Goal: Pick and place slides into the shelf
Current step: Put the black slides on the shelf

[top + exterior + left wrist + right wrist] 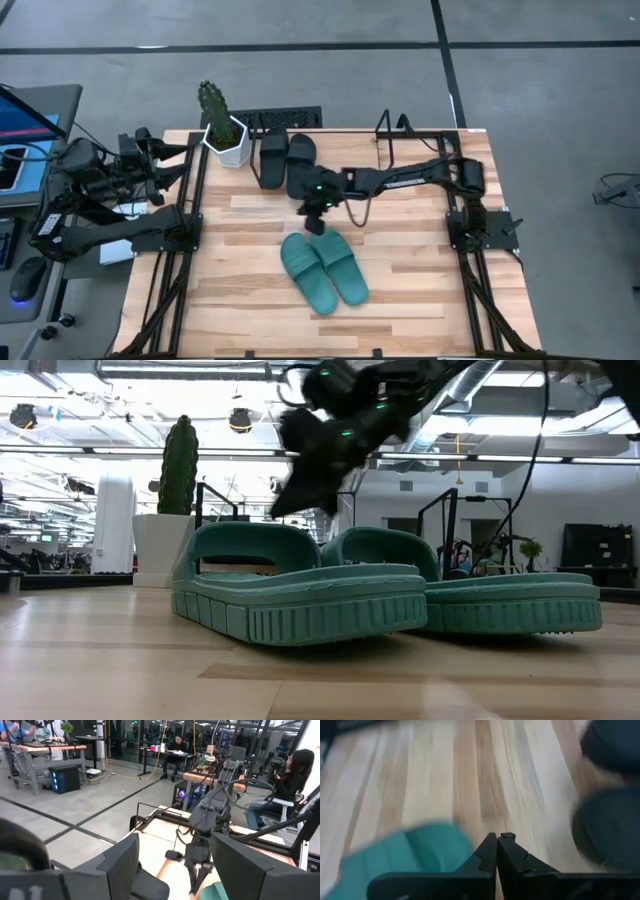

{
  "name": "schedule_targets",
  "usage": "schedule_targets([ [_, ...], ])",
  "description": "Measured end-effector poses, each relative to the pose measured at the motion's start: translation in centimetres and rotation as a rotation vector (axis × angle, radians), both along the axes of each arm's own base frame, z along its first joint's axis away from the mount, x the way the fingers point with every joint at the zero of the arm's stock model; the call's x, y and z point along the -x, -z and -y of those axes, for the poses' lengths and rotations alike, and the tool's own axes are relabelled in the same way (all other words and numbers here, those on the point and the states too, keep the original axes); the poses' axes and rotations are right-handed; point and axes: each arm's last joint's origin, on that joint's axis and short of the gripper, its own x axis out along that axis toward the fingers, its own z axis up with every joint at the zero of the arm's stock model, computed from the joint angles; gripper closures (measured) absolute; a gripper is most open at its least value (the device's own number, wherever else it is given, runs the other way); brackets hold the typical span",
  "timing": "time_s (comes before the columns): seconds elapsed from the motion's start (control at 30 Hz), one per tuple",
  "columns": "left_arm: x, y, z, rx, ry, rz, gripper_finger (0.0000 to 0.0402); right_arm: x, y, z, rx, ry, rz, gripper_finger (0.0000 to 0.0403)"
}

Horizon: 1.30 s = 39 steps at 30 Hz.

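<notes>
Two matte black slip-on slides lie near the far edge of the light wooden bench, by a thin black metal rod shelf and a white pot holding a green cactus. Two teal green slides lie mid-bench. The right claw hangs clenched, empty, above them. The left claw waits released at the far left corner. People sit at desks beyond.

The shelf is in plain view beyond the right arm.

Matte teal slides (ribbed soles)
</notes>
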Motion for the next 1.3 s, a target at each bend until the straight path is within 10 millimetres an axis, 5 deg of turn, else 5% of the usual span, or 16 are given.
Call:
schedule_targets([
  [0.33, 0.0, 0.0, 0.0, 0.012, 0.013, -0.001, 0.0171, -3.4, 0.7, -0.2, 0.057, -0.002, -0.029, 0.0403],
  [1.3, 0.0, 0.1, 0.1, 0.019, 0.034, -0.004, 0.0171, -2.3, 1.7, 2.7, 0.143, 0.071, -0.184, 0.0403],
])
